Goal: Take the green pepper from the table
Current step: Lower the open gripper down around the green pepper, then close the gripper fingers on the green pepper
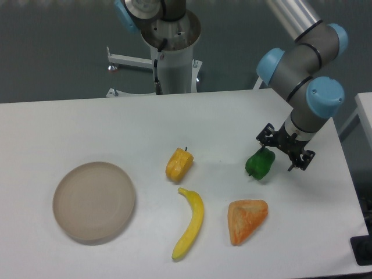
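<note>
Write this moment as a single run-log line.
end effector: over green pepper, grip open | pepper: on table | nearby: yellow pepper, banana, plate

Toward the left of the large flat white table (70, 128): round beige plate (94, 201). Near the middle: small yellow-orange pepper (179, 164), with long yellow banana (190, 222) just in front. Right of banana: orange triangular wedge (247, 220). Behind wedge: small glossy green pepper (259, 164), beside black two-finger gripper (283, 152).

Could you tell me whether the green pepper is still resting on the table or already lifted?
Still resting on the table. The green pepper sits below the open gripper, which isn't holding it.
</note>
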Motion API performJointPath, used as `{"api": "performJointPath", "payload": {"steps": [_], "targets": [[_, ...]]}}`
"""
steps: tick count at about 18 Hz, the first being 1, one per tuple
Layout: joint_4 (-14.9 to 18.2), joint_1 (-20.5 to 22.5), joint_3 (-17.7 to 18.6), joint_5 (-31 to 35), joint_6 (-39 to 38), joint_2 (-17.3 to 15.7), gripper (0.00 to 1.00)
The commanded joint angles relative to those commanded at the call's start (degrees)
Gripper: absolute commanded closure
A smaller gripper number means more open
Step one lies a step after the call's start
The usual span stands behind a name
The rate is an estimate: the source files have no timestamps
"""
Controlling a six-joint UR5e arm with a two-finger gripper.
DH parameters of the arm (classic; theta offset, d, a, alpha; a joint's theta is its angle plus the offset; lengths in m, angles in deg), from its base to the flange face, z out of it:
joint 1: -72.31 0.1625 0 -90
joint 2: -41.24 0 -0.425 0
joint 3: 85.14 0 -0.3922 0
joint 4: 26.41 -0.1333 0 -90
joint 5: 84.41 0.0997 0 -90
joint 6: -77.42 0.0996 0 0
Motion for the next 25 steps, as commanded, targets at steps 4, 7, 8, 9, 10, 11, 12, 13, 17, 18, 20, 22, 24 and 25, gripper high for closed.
{"api": "performJointPath", "payload": {"steps": [4, 7, 8, 9, 10, 11, 12, 13, 17, 18, 20, 22, 24, 25], "targets": [[-0.26, -0.35, 1.06, 0.0, -0.44, 0.09, 0.0], [-0.18, -0.35, 1.14, 0.0, -2.28, 0.0, 0.0], [-0.26, -0.35, 1.14, 0.0, -2.37, 0.09, 0.0], [-0.26, -0.44, 1.23, 0.0, -2.46, 0.09, 0.0], [-0.26, -0.44, 1.32, 0.0, -2.46, 0.09, 0.0], [-0.26, -0.44, 1.49, 0.0, -2.55, 0.0, 0.0], [-0.26, -0.44, 1.67, 0.0, -2.55, 0.0, 0.0], [-0.26, -0.53, 1.67, 0.0, -2.72, 0.09, 0.0], [-0.26, -0.7, 2.02, 0.0, -4.3, 0.09, 0.0], [-0.26, -0.79, 2.02, 0.0, -4.74, 0.09, 0.0], [-0.26, -0.79, 2.11, 0.0, -5.01, 0.09, 0.0], [-0.26, -0.79, 2.37, 0.0, -4.92, 0.09, 0.0], [-0.26, -0.79, 2.37, 0.0, -4.83, 0.09, 0.0], [-0.26, -0.79, 2.37, 0.0, -4.75, 0.09, 0.0]]}}
